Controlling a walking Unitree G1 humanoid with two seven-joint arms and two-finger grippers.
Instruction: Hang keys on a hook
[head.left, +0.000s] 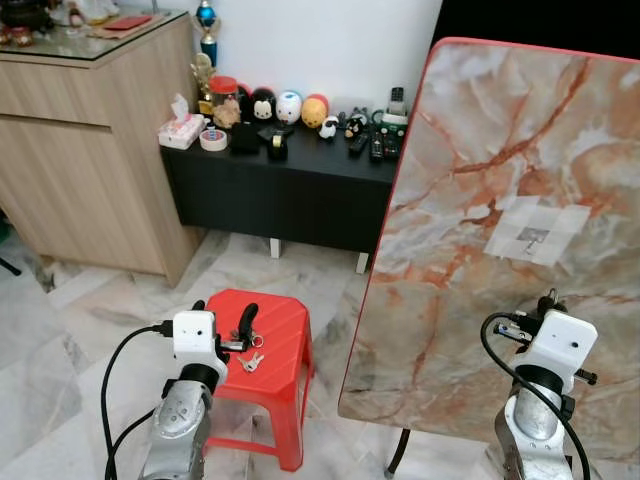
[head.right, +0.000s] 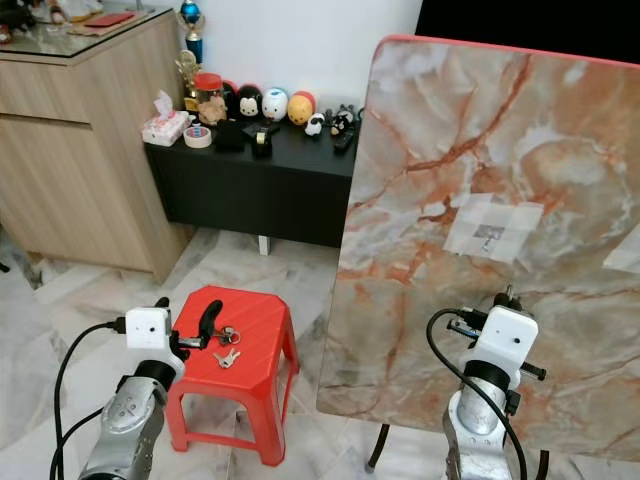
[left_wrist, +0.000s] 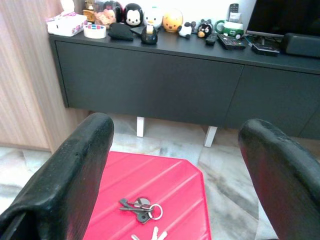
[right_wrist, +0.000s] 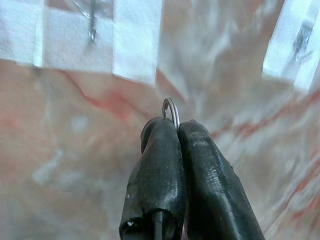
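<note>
A bunch of keys (head.left: 248, 360) lies on the top of a red plastic stool (head.left: 275, 320). My left gripper (left_wrist: 177, 130) hovers open well above and on the near side of the keys (left_wrist: 142, 210), holding nothing. A tilted marble board (head.left: 480, 150) stands to the right, with a small metal hook (head.left: 533, 238) fixed to it under white tape. My right gripper (right_wrist: 176, 127) is raised close to the board below the hook (right_wrist: 92, 25), shut on a thin metal key ring (right_wrist: 171, 107) that pokes out above its fingertips.
A black low cabinet (head.left: 290, 190) with toy figures, tape and remotes stands against the back wall. A wooden sideboard (head.left: 90, 150) is at the left. A second taped patch (head.right: 625, 250) sits on the board's right edge. Marble floor surrounds the stool.
</note>
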